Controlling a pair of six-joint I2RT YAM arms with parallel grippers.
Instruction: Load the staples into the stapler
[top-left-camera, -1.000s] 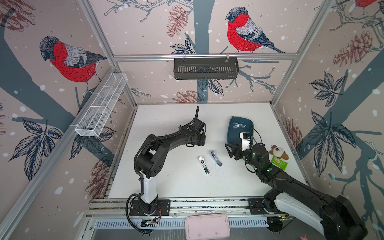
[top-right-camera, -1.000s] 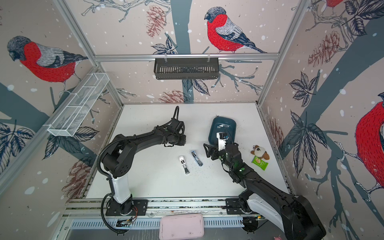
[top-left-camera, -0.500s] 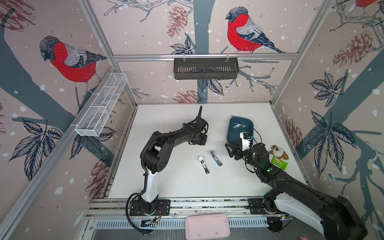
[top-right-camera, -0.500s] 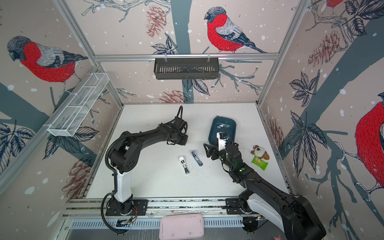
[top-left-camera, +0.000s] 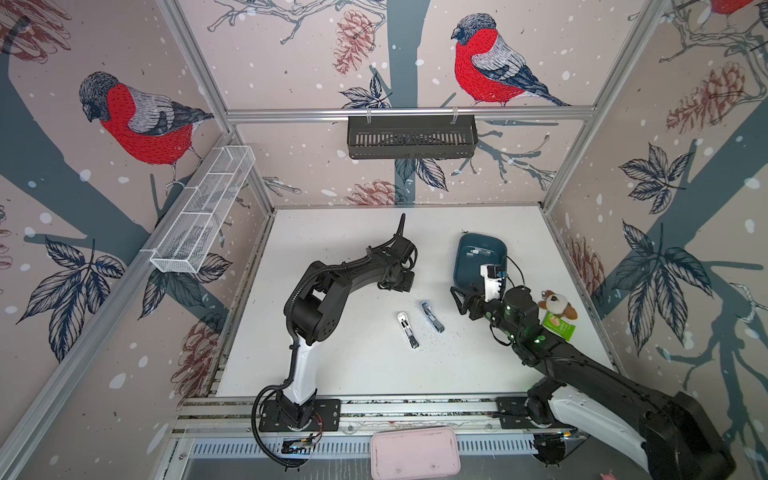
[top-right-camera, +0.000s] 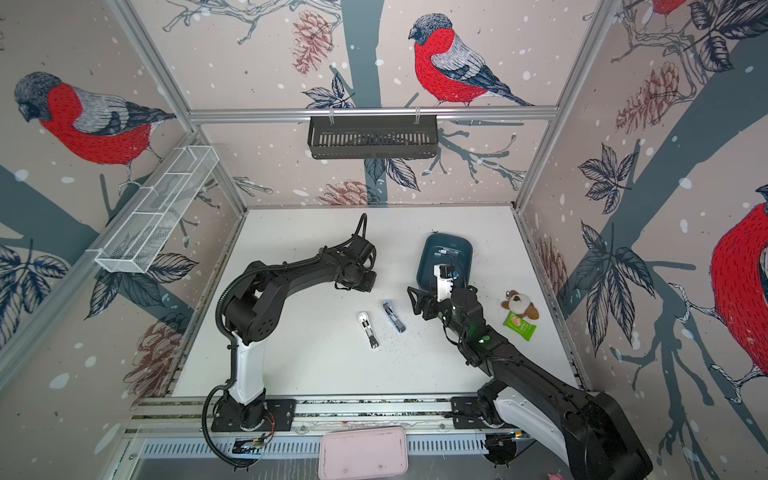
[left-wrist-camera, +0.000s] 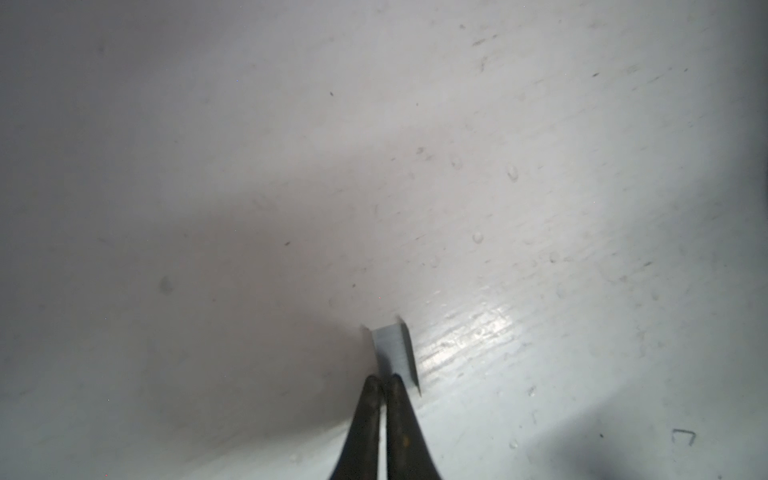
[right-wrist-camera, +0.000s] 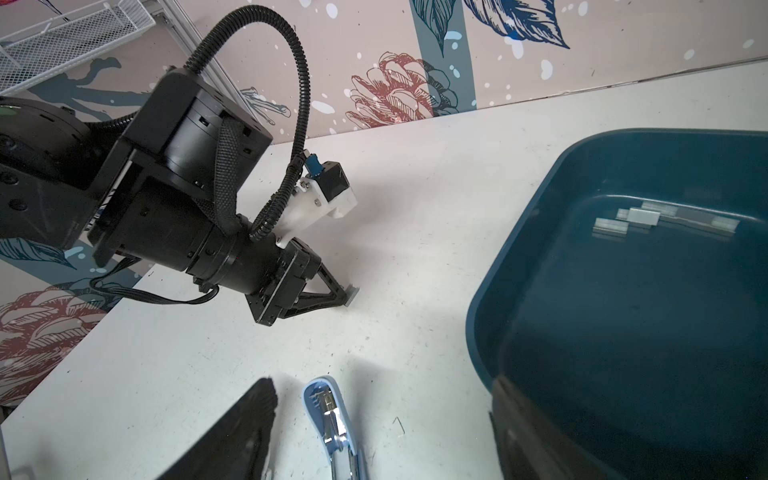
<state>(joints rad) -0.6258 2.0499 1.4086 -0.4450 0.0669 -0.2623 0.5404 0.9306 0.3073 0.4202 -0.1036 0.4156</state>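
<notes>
My left gripper (left-wrist-camera: 382, 380) is shut on a short silvery strip of staples (left-wrist-camera: 392, 351), pinched by one edge, low over the white table (left-wrist-camera: 540, 166). The right wrist view shows that strip (right-wrist-camera: 352, 296) standing upright at the left fingertips. A light-blue stapler (right-wrist-camera: 330, 419) lies open with its chrome magazine up, on the table, well lower than my open right gripper (right-wrist-camera: 386, 432). In both top views the stapler (top-left-camera: 432, 316) (top-right-camera: 394, 316) lies just left of the right gripper (top-left-camera: 461, 301). More staples (right-wrist-camera: 665, 218) lie in a dark teal tray (top-left-camera: 496, 245).
A white stapler (top-left-camera: 407, 330) lies beside the blue one. A single loose staple (right-wrist-camera: 399, 426) is on the table. A plush toy (top-left-camera: 557, 305) and a green packet (top-left-camera: 559, 326) sit at the right. A pink box (top-left-camera: 415, 453) is in front of the table's near edge.
My left arm has swung a little to the right and back, and its jaws have closed further. The right arm and both staplers have not moved.
</notes>
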